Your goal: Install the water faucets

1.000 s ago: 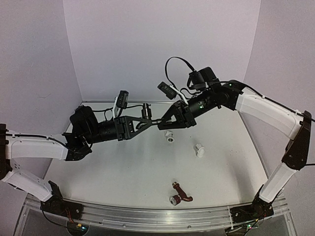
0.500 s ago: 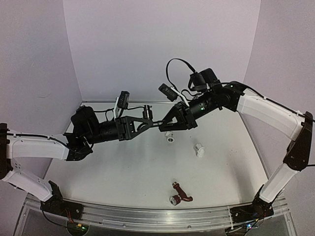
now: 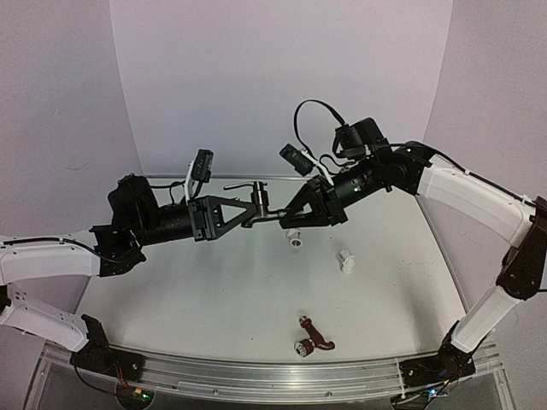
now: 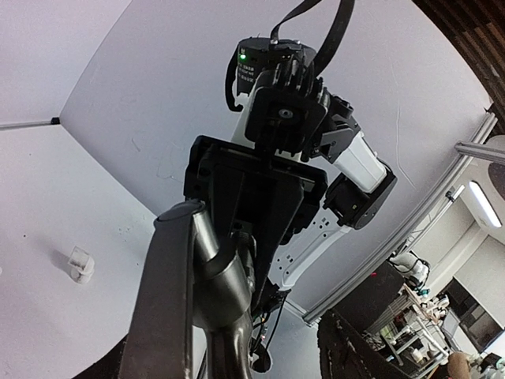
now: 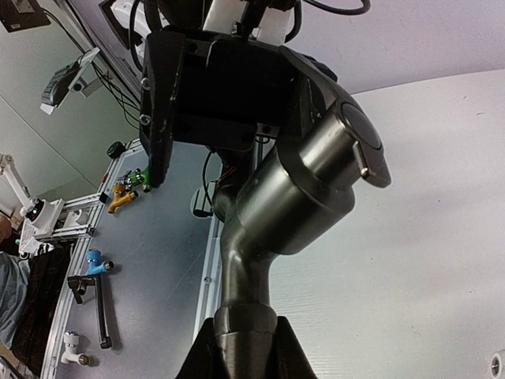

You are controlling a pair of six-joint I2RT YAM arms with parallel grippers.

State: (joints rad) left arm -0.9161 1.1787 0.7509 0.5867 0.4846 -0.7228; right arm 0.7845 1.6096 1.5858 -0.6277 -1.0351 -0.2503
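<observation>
The dark grey faucet [image 3: 256, 203] was held in the air above the far middle of the table [image 3: 197, 299], its thin lever handle [image 3: 238, 186] pointing out toward the left arm. The right gripper [image 3: 286, 219] had its fingers closed around the faucet's lower stem, as its own wrist view showed. The left gripper [image 3: 248, 213] met the faucet from the opposite side, but whether its fingers pinched the body or only flanked it could not be told. This looked like a mid-air handover or regrasp, with nothing yet installed. To do it well, one arm would need to keep a firm clamp until the other was clearly seated, and the grip should leave the faucet's joining end free and stay clear of the lever. Just beneath, two white elbow fittings [image 3: 295, 239] [image 3: 346, 260] stood on the table, the likely sockets. The reddish-brown faucet [image 3: 313, 338] lay well apart near the front edge, untouched.
</observation>
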